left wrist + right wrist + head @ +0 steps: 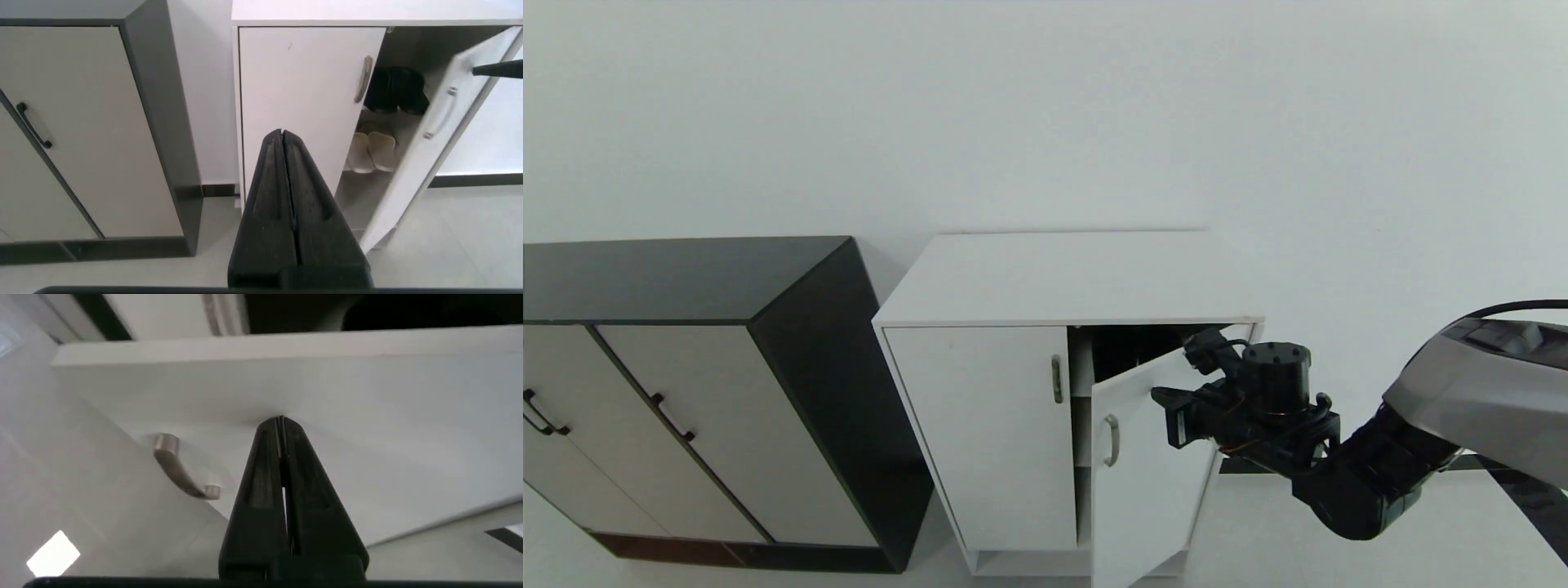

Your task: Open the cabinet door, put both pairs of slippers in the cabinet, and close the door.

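My right claw [280, 429] is pressed together, with only a thin slit between its two fingers. Its tip is right up against the outer face of the open door [1143, 490], close under the door's top edge; I cannot tell whether it touches. The curved metal handle [176, 465] sits on that same face, off to one side of the tip. The door stands about half open, swung out from the right side of the white cabinet [1054, 278], while the cabinet's other door [980, 433] is shut flat.

My left claw [282, 139] is also pressed together and pinches nothing. It is held well back from the cabinet, pointing at that shut door.

Through the gap I see both pairs inside: the black slippers [396, 88] on the upper shelf and the pale slippers [369, 151] on the shelf below, toes inward.

A dark cabinet [686, 278] with pale doors stands just beside the white one, on my left, against the wall.
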Robot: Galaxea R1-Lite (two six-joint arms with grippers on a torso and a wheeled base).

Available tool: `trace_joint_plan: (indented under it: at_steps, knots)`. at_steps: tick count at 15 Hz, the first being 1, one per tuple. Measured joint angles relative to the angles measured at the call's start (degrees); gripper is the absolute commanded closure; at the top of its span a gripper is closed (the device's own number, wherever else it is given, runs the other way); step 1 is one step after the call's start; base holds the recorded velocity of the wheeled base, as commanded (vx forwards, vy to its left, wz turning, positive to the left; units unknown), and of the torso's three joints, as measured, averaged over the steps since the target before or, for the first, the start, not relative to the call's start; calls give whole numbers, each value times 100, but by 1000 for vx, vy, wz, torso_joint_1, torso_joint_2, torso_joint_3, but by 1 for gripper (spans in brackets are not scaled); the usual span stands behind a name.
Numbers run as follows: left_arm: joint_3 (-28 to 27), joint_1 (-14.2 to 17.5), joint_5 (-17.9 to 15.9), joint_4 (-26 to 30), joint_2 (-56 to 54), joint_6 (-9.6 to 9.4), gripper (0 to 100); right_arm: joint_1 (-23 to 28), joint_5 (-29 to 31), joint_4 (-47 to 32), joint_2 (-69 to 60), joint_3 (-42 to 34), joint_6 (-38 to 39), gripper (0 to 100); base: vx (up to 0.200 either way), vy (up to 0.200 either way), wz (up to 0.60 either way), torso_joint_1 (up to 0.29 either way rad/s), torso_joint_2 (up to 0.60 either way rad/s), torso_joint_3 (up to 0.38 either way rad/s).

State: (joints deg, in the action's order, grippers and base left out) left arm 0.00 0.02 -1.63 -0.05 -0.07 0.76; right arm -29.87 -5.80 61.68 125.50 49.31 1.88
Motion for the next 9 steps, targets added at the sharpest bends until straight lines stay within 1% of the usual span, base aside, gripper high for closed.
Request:
trace_joint_plan:
  at_steps: [2,3,5,7,9]
  knots:
    - [0,0,-2,0,0,0,100,-34,26,33,79,33,12,100,0,0,0,0,0,0]
    - [0,0,-2,0,0,0,100,-63,22,85,11,-172,12,100,0,0,0,0,0,0]
    - [0,0,-2,-2,0,-7,100,-216,1,279,-295,-808,-2,100,0,0,0,0,0,0]
    - [0,0,-2,-2,0,-21,100,-494,-18,683,-675,-1556,-18,100,0,0,0,0,0,0]
    - [0,2,-4,-2,0,-24,100,-834,-18,1057,-929,-2078,-32,100,200,0,0,-5,-2,0]
